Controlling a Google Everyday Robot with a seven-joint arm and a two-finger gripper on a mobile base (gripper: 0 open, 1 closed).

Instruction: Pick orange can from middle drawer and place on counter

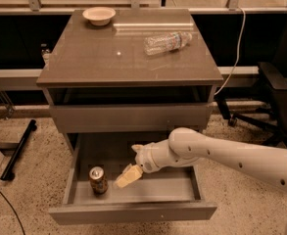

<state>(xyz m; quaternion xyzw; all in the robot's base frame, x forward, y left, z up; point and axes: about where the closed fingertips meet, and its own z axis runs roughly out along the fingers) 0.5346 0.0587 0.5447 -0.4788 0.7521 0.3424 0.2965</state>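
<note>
Your hand sat inside the deep grey drawer, just beside the upright orange-brown can; it was wide open.

Pale bowl back left, clear plastic bottle lying down (cap rightward), black chair right.

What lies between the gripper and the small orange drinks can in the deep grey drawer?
Only bare floor of the grey middle drawer, between gripper and orange can, in the camera view.
</note>
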